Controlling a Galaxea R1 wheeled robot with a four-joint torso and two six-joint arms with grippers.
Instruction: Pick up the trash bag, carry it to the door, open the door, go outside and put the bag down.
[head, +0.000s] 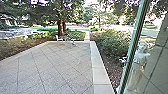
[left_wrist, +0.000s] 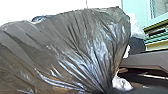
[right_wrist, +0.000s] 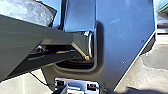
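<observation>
Trash bag (left_wrist: 72, 47) gathers in glossy dark creases, left wrist view.

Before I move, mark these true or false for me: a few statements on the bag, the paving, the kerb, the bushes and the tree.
1. The bag has creases that run together toward one gathered spot. True.
2. The bag is bright yellow. False: it is dark and shiny.
3. A pale kerb lies between the paving and the bushes. True.
4. In the head view, the tree is right of the green post. False: the tree is left of the post.
5. The paving has diagonal joints. True.
</observation>
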